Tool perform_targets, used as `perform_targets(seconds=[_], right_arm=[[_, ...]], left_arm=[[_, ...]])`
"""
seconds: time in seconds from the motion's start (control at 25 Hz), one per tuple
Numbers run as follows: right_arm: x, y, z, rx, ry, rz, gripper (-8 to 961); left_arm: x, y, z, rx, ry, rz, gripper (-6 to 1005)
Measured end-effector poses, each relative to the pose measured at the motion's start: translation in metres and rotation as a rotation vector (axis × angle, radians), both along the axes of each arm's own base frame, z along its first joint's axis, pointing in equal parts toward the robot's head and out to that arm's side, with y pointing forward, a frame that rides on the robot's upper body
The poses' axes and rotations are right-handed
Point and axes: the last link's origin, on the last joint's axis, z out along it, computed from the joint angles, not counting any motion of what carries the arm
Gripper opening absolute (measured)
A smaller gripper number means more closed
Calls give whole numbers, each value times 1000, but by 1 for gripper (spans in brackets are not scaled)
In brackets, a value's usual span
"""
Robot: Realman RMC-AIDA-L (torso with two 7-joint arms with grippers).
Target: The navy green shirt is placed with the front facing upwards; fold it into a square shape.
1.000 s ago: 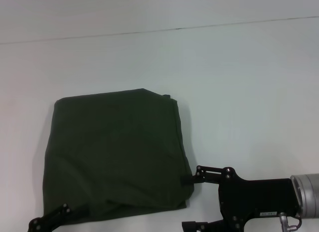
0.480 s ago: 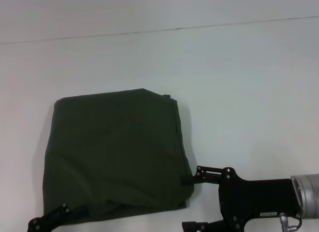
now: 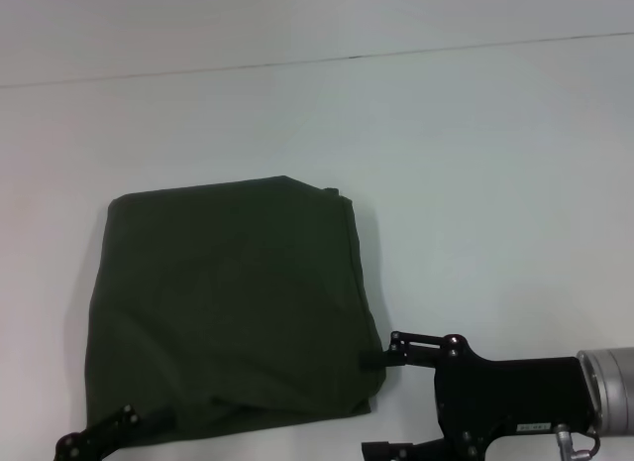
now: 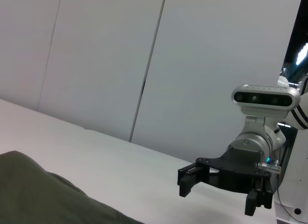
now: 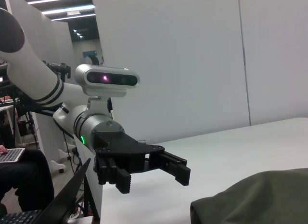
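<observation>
**Shirt folded to a rough square; both grippers at its near corners**

The shirt (image 3: 230,302) lies on the white counter (image 3: 475,183), left of centre in the head view, already folded into a compact, roughly four-sided block. Its far edge and right edge are fairly straight; the near edge is uneven, with a loose lip of cloth bulging along it.

The left gripper (image 3: 109,436) sits low at the shirt's near left corner, one finger hovering above the cloth, past the hem. In the right wrist view the same gripper (image 5: 147,168) shows its fingers spread apart, holding nothing. The right gripper (image 3: 391,402) is at the near right corner, its upper finger tip hovering just over the cloth edge; in the left wrist view it (image 4: 219,185) also appears spread and empty, clear above the counter.

As a judgement, the folding looks nearly done, and the step in hand is either the release after the last fold or a tidy-up of the near edge. The next move probably calls for flattening that bulging lip, or drawing both grippers back without dragging the corners.

No print, label or writing is visible on the shirt. A small tag on the right gripper's body is too small to read.
</observation>
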Motion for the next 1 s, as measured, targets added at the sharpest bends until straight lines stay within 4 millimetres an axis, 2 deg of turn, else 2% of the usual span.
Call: perform_targets(seconds=[1.0], right_arm=[[-1, 1, 0, 0, -1, 3, 909]], left_arm=[[0, 0, 0, -2, -1, 3, 903]])
